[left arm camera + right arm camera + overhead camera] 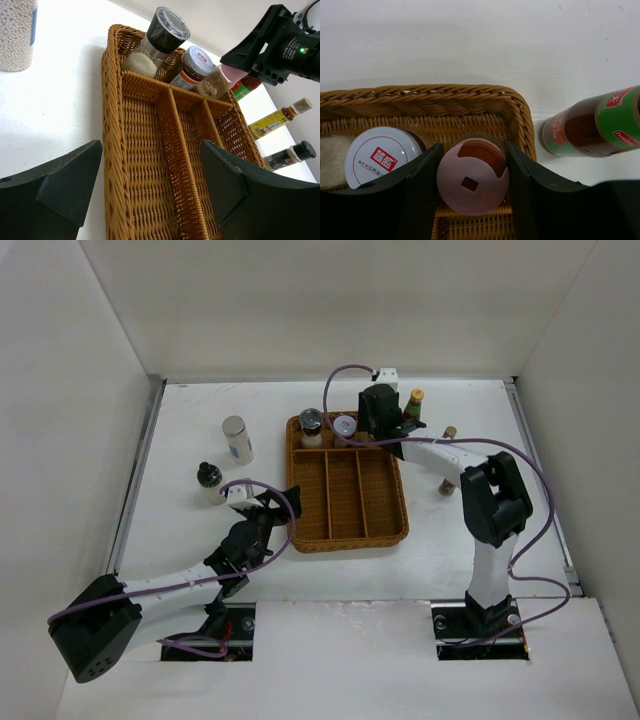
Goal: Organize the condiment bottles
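My right gripper [379, 418] is shut on a pink-lidded jar [470, 182], which stands in the far right corner of the wicker tray [300, 530]. Beside it in the tray's far row stand a white-lidded jar [381, 156] and a black-lidded grinder [162, 36]. My left gripper [150, 185] hangs open over the tray's near left part, holding nothing. On the table left of the tray are a white cylinder [237, 440] and a small black-lidded jar [209, 480]. A green-labelled bottle [412, 408] stands just right of the tray.
Two small bottles stand right of the tray: a yellow-labelled one [276, 120] and a dark one [290, 156]. The tray's three long compartments [345, 495] hold nothing. White walls enclose the table on three sides.
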Controlling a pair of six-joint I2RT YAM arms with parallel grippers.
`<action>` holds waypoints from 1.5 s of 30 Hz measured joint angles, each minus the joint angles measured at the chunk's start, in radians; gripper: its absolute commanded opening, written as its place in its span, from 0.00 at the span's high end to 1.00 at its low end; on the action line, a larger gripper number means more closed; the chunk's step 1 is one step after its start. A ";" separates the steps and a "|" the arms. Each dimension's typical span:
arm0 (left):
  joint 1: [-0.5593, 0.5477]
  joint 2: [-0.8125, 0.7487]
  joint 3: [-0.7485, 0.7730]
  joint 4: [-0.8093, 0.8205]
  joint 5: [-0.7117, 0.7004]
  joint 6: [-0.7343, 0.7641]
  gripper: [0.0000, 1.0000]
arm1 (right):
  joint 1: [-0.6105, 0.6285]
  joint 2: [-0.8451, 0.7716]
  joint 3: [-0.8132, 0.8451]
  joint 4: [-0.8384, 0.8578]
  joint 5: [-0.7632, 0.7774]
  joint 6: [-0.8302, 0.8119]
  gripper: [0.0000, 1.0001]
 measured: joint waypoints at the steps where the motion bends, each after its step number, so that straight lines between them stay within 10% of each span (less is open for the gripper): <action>1: 0.000 0.000 0.000 0.000 0.001 0.000 0.21 | 0.000 0.000 0.000 0.003 -0.001 0.003 0.42; 6: 0.000 0.002 0.000 0.000 0.008 -0.003 0.21 | 0.000 -0.002 -0.023 0.016 -0.006 0.018 0.24; 24: 0.005 -0.001 0.000 0.000 0.027 -0.008 0.21 | -0.182 -0.309 -0.057 0.056 0.032 -0.030 0.22; 45: 0.018 0.023 0.000 0.002 0.032 -0.015 0.21 | -0.203 -0.093 0.060 -0.035 0.016 -0.108 0.43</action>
